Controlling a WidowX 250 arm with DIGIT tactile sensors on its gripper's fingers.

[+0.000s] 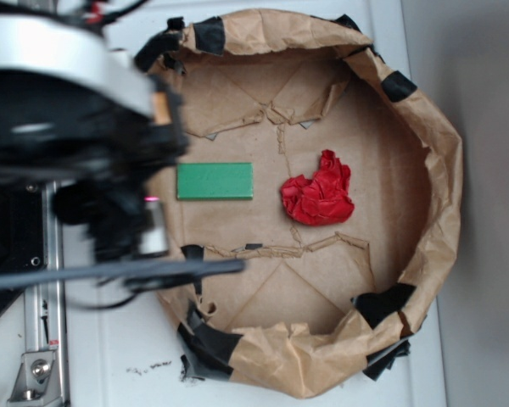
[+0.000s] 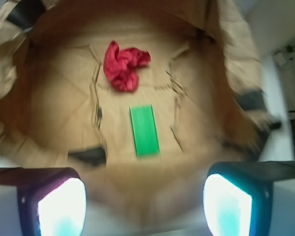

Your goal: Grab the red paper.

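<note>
Fingers (image 2: 54,206) spread open, empty, at the paper bowl's (image 1: 441,170) rim; red paper (image 2: 123,65) lies beyond green block (image 2: 145,130), reach needed.

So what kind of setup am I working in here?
Looks like a lab bench rig, not a home: a makeshift brown paper basin patched with black tape on a white tabletop, holding only the red paper and a green block.

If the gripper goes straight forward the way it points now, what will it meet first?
Probably the green block: in the wrist view it lies centred ahead of the open gripper, with the red paper beyond it. Depth is unclear.
</note>
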